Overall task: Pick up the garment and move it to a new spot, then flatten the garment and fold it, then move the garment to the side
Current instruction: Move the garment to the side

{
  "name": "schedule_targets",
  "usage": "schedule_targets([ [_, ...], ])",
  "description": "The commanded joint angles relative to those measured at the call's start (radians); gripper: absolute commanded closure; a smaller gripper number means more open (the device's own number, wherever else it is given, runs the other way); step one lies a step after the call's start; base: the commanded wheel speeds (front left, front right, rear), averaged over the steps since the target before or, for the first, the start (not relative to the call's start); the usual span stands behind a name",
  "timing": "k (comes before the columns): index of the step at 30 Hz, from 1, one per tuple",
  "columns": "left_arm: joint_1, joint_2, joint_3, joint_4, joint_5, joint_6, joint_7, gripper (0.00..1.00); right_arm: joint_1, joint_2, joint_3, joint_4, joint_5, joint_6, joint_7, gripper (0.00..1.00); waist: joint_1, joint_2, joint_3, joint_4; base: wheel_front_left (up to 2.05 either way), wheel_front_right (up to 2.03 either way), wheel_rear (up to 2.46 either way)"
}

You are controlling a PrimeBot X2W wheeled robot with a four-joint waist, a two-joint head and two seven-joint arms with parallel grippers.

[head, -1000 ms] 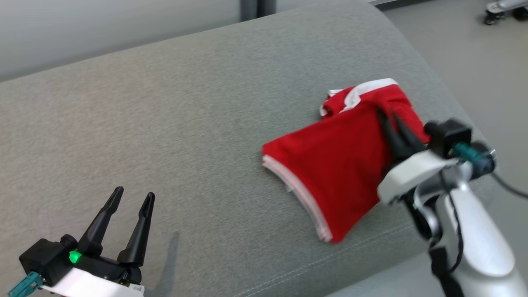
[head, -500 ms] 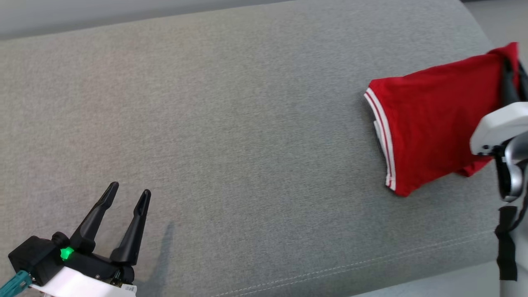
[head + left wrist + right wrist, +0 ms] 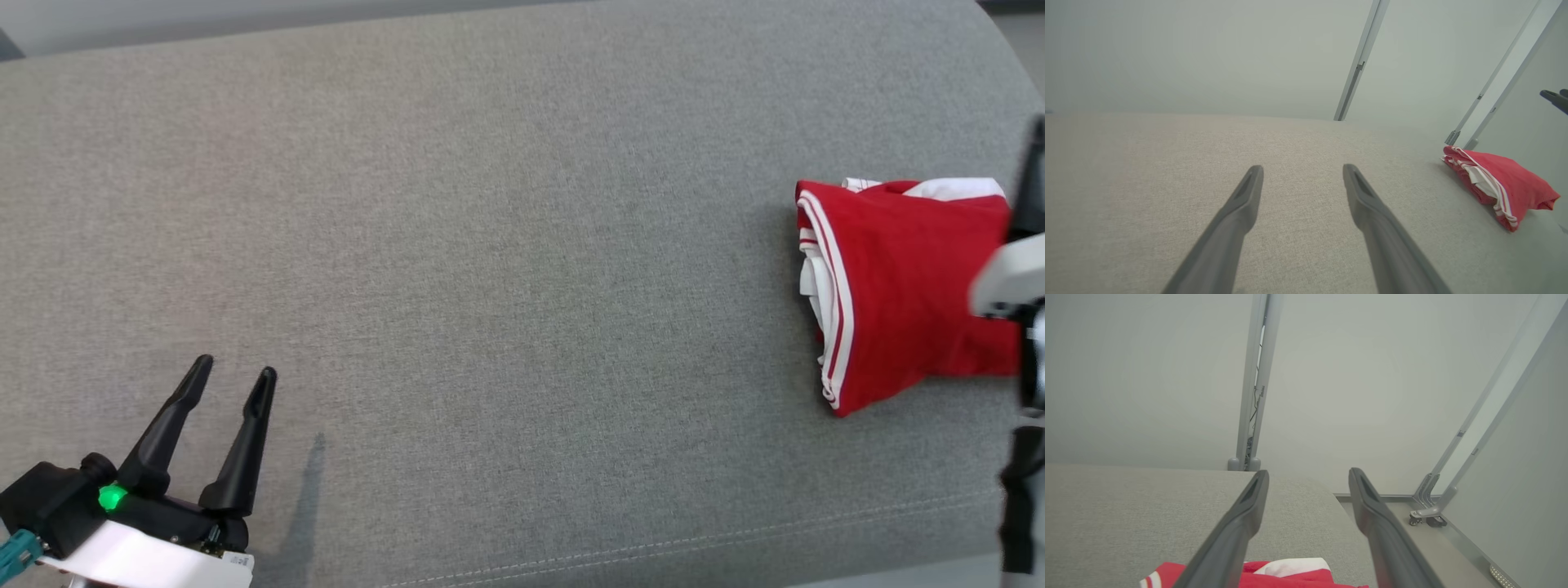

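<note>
Garment point(image 3: 906, 286), red with white trim, is seen lying in a folded bundle near the right end of the grey cushion point(image 3: 490, 245). It is judged light, soft and limp, so the layers may slide apart when lifted; a pinch through all layers at the folded edge, away from the loose striped hem, is advised. The right gripper point(image 3: 1308, 475) is poised just above it, fingers spread and empty. The left gripper point(image 3: 233, 367) is placed well apart, fingers likewise spread, nothing held.

My right gripper point(image 3: 1308, 473) has let go of the red garment point(image 3: 906, 286), fingers now spread above it as it lies at the right end of the grey cushion point(image 3: 490, 245).
</note>
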Motion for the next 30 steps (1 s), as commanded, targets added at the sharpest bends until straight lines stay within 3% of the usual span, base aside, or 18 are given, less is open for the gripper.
schedule_targets([
  [1,-0.048,0.012,0.056,-0.004,-0.004,0.0,-0.006,0.0,0.006,-0.006,0.084,-0.02,0.031,0.0,-0.028,0.0,0.0,0.0,-0.022,0.01,0.0,0.0,0.0],
  [6,-0.048,-0.026,0.098,0.058,0.033,0.0,-0.006,0.0,0.056,-0.006,0.274,-0.017,0.148,0.0,-0.085,0.0,0.0,0.0,-0.078,0.033,0.0,0.0,0.0],
  [13,-0.045,-0.104,0.172,0.161,0.126,0.0,-0.006,0.0,0.138,-0.006,0.393,0.035,0.245,0.0,-0.157,0.0,0.0,0.0,-0.172,0.082,0.0,0.0,0.0],
  [19,-0.032,-0.173,0.226,0.24,0.232,0.0,-0.006,0.0,0.215,-0.006,0.405,0.111,0.283,0.0,-0.203,0.0,0.0,0.0,-0.243,0.119,0.0,0.0,0.0],
  [30,-0.014,-0.238,0.301,0.299,0.326,0.0,-0.006,0.0,0.299,-0.006,0.353,0.148,0.304,0.0,-0.239,0.0,0.0,0.0,-0.29,0.134,0.0,0.0,0.0],
])
